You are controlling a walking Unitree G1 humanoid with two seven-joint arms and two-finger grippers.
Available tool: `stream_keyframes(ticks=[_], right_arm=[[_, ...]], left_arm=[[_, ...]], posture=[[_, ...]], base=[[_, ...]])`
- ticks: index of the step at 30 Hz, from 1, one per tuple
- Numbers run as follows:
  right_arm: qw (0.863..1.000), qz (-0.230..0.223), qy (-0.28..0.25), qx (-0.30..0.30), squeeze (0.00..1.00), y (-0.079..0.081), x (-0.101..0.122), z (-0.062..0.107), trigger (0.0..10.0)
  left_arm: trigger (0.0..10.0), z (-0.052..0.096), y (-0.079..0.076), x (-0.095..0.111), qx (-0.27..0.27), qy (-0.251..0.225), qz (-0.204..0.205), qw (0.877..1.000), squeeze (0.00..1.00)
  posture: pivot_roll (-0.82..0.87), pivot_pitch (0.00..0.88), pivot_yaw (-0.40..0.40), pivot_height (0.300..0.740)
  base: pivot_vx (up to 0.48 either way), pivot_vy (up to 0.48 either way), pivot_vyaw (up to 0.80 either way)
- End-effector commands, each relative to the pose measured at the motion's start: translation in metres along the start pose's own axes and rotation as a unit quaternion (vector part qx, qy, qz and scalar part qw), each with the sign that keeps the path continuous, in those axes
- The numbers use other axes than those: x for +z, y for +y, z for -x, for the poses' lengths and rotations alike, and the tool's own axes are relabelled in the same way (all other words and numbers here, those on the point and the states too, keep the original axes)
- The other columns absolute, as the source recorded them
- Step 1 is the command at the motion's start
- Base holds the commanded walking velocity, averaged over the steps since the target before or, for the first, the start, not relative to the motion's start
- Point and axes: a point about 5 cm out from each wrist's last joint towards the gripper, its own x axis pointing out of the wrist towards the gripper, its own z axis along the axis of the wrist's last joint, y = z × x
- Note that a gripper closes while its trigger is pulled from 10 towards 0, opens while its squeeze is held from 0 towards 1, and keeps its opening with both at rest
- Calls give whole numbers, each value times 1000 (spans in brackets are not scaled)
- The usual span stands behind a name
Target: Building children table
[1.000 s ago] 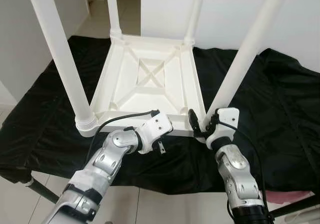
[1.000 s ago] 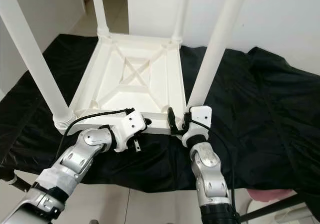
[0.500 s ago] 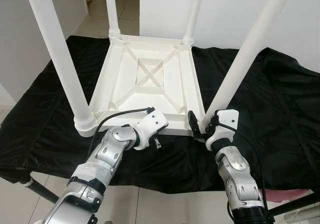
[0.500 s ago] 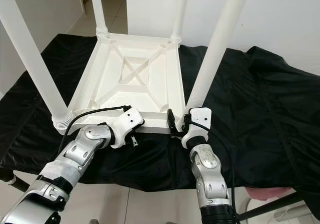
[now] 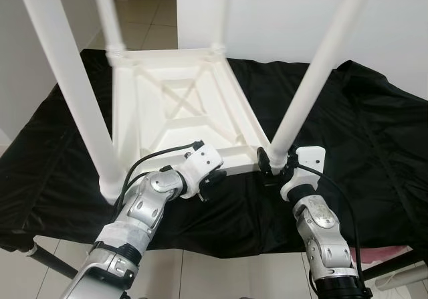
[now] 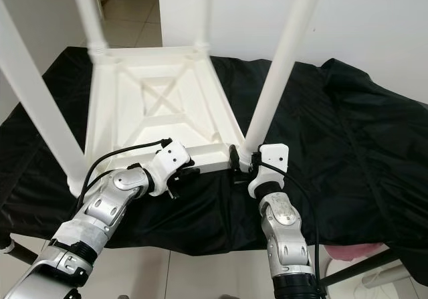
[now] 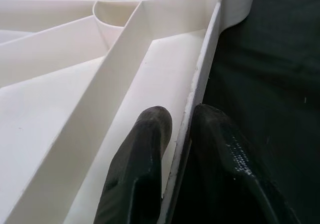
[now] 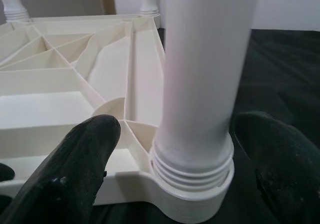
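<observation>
The upside-down white plastic children's table (image 5: 180, 108) lies on the black cloth (image 5: 374, 132), the left gripper (image 7: 177, 134) pinching its near rim, while the right gripper (image 8: 170, 179), fingers spread wide, straddles the upright near-right white leg (image 5: 314, 78) at its threaded base.

All four legs (image 5: 314, 78) run past the top edge; a pink thing (image 5: 394, 253) at the lower right is cut off.

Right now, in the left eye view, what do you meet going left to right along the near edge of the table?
Near left leg → left gripper pinching the table rim → near right leg → right gripper around that leg's base → black cloth.
</observation>
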Motion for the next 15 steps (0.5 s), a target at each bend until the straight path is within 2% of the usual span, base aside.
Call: stream_keyframes(ticks=[1,2,3,4,10,15], right_arm=[[1000,-3,6,0,0,-2,-4,2,10000],[1000,-2,7,0,0,-2,-4,2,10000],[1000,-2,8,0,0,-2,-5,2,10000],[1000,-2,9,0,0,-2,-5,3,10000],[1000,-2,12,0,0,-1,-8,4,10000],[1000,-3,13,0,0,-1,-8,4,10000]], left_arm=[[3059,5,-8,-7,-35,1,2,999,0],[3059,7,-11,-6,-48,-5,-2,999,0],[4902,8,-15,-6,-59,-11,-11,998,0],[10000,9,-19,-5,-75,-17,-13,997,0],[10000,13,-30,-1,-111,-32,-11,993,0],[10000,14,-33,1,-120,-36,-8,992,0]], posture=[[-22,0,-46,740],[-22,0,-46,740],[-21,0,-45,740],[-19,0,-43,740],[-15,1,-34,740],[-15,1,-34,740]], base=[[0,0,0],[0,0,0],[0,0,0],[0,0,0],[0,0,0],[0,0,0]])
